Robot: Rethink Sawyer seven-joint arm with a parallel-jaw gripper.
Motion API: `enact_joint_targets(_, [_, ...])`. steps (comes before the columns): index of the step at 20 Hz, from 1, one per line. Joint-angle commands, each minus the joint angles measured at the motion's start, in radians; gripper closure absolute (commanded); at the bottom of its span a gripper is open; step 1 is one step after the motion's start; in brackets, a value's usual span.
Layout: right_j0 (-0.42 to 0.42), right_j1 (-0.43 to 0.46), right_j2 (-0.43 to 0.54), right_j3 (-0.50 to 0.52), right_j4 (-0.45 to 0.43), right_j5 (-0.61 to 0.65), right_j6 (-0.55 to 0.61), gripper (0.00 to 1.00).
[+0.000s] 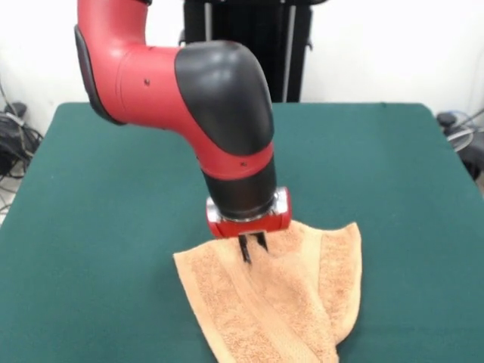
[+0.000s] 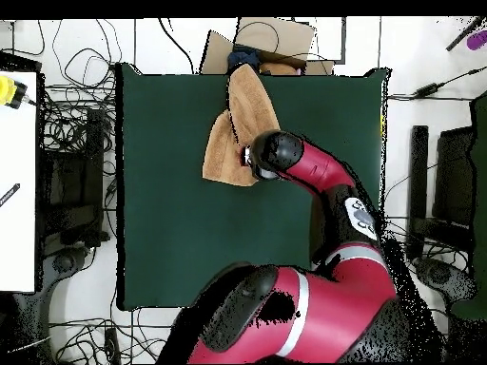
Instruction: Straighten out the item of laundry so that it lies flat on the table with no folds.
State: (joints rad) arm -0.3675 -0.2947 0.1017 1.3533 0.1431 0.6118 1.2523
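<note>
- You have one table (image 1: 91, 197) before you, its dark green top far larger than anything lying on it.
- You have one Sawyer arm (image 1: 204, 98), red and black, bending down over the table and ending just above the cloth.
- You have one towel (image 1: 287, 302), orange-tan terry with a woven border band running along its length. It lies at the table's edge nearest the front camera, a little toward that picture's right of the table's middle.
- The towel is not flat. Its right-hand side is turned over onto itself in a long fold, and the whole piece lies skewed to the table's edges. In the overhead view the towel (image 2: 243, 119) shows as two overlapping lobes, one reaching to the table's edge.
- You have one gripper (image 1: 252, 248), and its two dark fingers (image 1: 245, 251) point straight down with only a narrow gap between them. Their tips meet the towel near its upper edge, at the corner closest to the table's middle, but you cannot tell whether they pinch the cloth or only press on it.
- Most of the towel spreads away from the gripper toward the front camera.
</note>
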Motion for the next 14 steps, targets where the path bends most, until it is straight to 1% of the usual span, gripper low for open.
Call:
enact_joint_targets(1, [-0.049,-0.206,-0.017,0.328,-0.059,-0.093,0.15,1.0])
enact_joint_targets(3, [-0.08,-0.31,-0.042,0.447,-0.069,-0.099,0.134,1.0])
enact_joint_targets(4, [-0.094,-0.356,-0.053,0.49,-0.076,-0.101,0.121,1.0])
enact_joint_targets(6, [-0.106,-0.435,-0.085,0.545,-0.082,-0.07,0.112,1.0])
enact_joint_targets(8, [-0.117,-0.495,-0.106,0.574,-0.089,-0.031,0.104,1.0])
enact_joint_targets(11, [-0.121,-0.557,-0.132,0.596,-0.107,0.008,0.093,1.0])
enact_joint_targets(14, [-0.158,-0.567,-0.119,0.641,-0.117,-0.022,0.078,1.0])
